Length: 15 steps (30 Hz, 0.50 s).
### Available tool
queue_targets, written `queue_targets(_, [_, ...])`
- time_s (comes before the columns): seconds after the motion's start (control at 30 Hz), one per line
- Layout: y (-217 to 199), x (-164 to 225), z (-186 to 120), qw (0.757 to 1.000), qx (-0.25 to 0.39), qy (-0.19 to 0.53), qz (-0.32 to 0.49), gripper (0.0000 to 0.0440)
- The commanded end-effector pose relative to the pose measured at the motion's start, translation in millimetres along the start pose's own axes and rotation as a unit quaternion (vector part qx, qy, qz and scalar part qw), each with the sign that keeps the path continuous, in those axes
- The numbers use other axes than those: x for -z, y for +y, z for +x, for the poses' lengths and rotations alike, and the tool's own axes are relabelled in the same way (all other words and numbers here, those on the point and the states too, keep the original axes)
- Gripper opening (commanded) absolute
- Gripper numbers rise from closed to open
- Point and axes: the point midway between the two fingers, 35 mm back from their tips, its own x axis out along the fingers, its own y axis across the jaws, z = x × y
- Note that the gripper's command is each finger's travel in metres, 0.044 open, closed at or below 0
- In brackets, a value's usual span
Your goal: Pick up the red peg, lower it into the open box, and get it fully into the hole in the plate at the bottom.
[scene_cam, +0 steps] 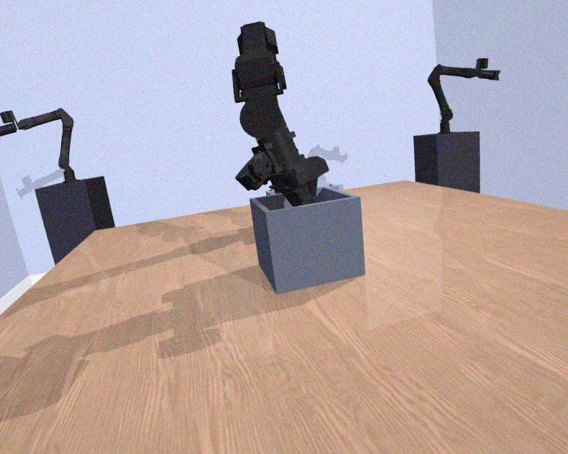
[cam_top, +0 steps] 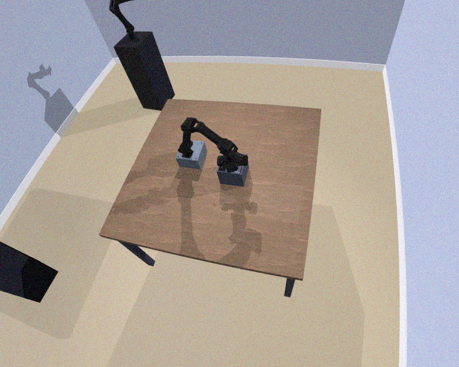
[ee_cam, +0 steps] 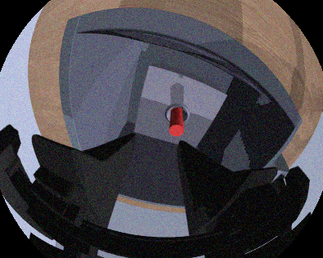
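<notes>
While box walls [scene_cam: 314, 246] [ee_cam: 101, 77] surround the red peg [ee_cam: 176, 122], the claw [ee_cam: 157, 142] gapes partway, gripping nothing.

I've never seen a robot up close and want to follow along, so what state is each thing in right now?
Gripper: open, fingers parted, holding nothing.
Red peg: released, standing in the hole, part still showing above the plate.
Plate: at the box's bottom, its hole occupied by the peg.
Box: open-topped, upright on the table.
</notes>
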Motion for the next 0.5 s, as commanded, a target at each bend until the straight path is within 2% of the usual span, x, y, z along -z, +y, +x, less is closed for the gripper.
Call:
queue_targets(0.0, [2, -2, -5, 1.0, -0.006, 0.015, 0.003, 0.0191])
queue_targets(0.47, [9, -13, -26, 0.999, -0.033, 0.04, 0.013, 0.0222])
